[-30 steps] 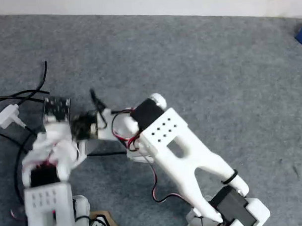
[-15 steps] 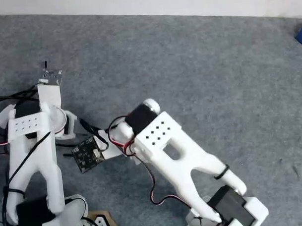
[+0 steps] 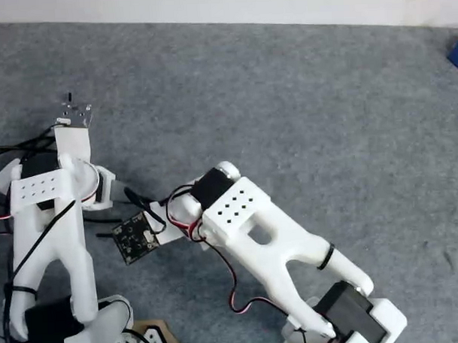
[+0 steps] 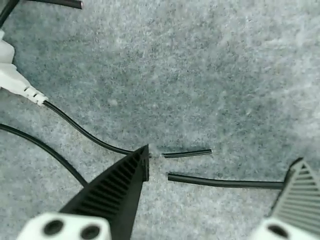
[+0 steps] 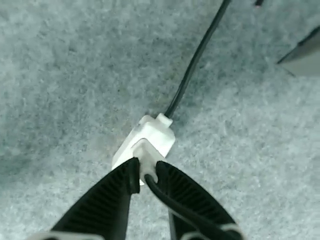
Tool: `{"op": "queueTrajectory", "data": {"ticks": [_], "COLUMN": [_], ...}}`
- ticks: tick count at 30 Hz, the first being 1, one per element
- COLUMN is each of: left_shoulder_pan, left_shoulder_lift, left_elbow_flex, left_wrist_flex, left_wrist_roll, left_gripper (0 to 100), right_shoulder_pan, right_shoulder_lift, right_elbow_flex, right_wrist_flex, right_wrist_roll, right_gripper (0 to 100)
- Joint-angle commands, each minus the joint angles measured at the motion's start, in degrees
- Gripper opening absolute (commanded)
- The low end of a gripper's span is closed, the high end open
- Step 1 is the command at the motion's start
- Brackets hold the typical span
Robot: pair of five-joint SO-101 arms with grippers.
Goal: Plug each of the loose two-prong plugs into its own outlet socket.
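The high camera looks down over the grey carpet [image 3: 324, 100]; the 2 wrist cameras face that same carpet close up.

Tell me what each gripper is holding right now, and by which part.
Right gripper pinches the white plug by its end opposite the cord. Left gripper is open, holding nothing.

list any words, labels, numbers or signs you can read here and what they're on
No text can be read in any view.
circuit board: any markings are too small to read.
white plug: no print visible.
black cable: no print visible.
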Motion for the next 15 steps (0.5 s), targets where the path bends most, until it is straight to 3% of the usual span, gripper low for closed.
{"op": "queueTrajectory", "data": {"ticks": [1, 15], "left_shoulder_pan": [-0.4, -0.9], "left_shoulder_lift": [0.0, 0.0], "left_elbow_flex": [-2.0, -2.0], "left_wrist_flex": [0.4, 0.7], "left_wrist_roll": [-0.3, -0.3], "left_gripper": [40, 40], "right_shoulder_pan": [-0.1, 0.7], "right_shoulder_lift": [-0.5, 3.6], "right_elbow_flex": [0.1, 0.2], "right_wrist_flex": [-0.9, -1.1], "right_wrist_roll": [-0.4, 0.0], "right_gripper": [0.9, 0.9]}}
